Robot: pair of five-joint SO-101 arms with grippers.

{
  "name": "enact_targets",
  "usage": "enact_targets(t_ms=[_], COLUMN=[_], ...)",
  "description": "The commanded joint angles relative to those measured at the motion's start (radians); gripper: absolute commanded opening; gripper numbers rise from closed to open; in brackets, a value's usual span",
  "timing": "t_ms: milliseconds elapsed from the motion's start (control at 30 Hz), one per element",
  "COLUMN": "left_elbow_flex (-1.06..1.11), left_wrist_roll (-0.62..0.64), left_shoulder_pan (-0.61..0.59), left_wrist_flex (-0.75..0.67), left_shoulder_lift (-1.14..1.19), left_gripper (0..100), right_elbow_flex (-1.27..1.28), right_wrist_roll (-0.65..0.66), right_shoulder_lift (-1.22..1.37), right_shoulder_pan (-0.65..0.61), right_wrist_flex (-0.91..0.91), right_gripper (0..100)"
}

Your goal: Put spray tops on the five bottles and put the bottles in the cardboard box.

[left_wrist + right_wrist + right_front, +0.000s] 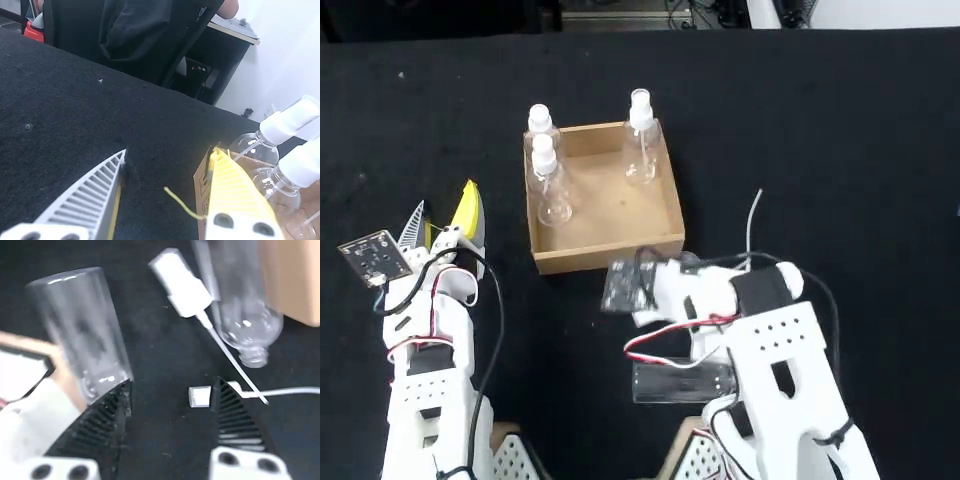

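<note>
Bottles [548, 185] with spray tops, three in all, stood in the cardboard box [610, 250]. The left gripper [169, 152] hung part open and empty beside the box. The right gripper [172, 385] gaped empty over two uncapped bottles [85, 325] and a loose spray top [182, 282] lying on the table [840, 150].

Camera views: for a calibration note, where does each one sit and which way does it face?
High view: fixed above the table, looking down on the cardboard box; left arm, right arm and left pincer show.
Left wrist view: on the left arm, facing across the table toward the box and capped bottles; its open pincer shows.
Right wrist view: on the right arm, facing down at a loose spray top and uncapped bottles; the open right pincer shows.
Shared: high and left wrist views both show box and capped bottles.
</note>
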Motion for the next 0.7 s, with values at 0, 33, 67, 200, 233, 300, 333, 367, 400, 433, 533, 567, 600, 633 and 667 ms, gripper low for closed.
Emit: enact_targets(t_ms=[0,33,67,200,233,300,333,367,400,433,533,567,600,633,667], left_elbow_flex=[0.022,0.022,0.022,0.022,0.021,0.019,0.010,0.001,0.001,0.001,0.001,0.001,0.001,0.001,0.001], left_wrist_roll=[-0.008,-0.008,-0.008,-0.003,0.000,0.002,0.002,0.002,0.002,0.002,0.002,0.002,0.002,0.002,0.002], left_shoulder_pan=[0.002,0.001,0.001,-0.035,-0.056,-0.099,-0.111,-0.119,-0.119,-0.119,-0.119,-0.119,-0.119,-0.119,-0.119], left_wrist_flex=[0.003,0.003,0.003,0.000,-0.003,-0.003,0.002,0.003,0.005,0.005,0.005,0.005,0.005,0.005,0.005], left_shoulder_lift=[0.005,0.005,0.005,0.005,0.000,-0.005,0.000,0.005,0.005,0.005,0.005,0.005,0.005,0.005,0.005], left_gripper=[24,24,24,24,24,24,24,24,24,24,24,24,24,24,24], right_elbow_flex=[-0.045,-0.033,-0.021,0.047,0.065,0.096,0.102,0.104,0.104,0.104,0.108,0.111,0.111,0.113,0.114], right_wrist_roll=[0.037,0.037,0.037,0.032,0.032,0.031,0.031,0.031,0.031,0.031,0.031,0.034,0.035,0.037,0.037], right_shoulder_lift=[-0.022,-0.022,-0.022,-0.022,-0.022,-0.022,-0.022,-0.022,-0.022,-0.022,-0.021,-0.021,-0.016,-0.004,0.018], right_shoulder_pan=[-0.068,-0.091,-0.118,-0.253,-0.278,-0.307,-0.308,-0.308,-0.308,-0.311,-0.313,-0.315,-0.315,-0.315,-0.315], right_wrist_flex=[0.044,0.044,0.043,0.040,0.037,0.021,0.011,0.006,0.006,0.006,0.002,0.002,0.002,-0.002,-0.011], right_gripper=[22.4,22.4,22.4,22.3,22.3,22.3,22.3,22.3,22.4,22.5,22.7,22.7,22.7,22.7,22.7])
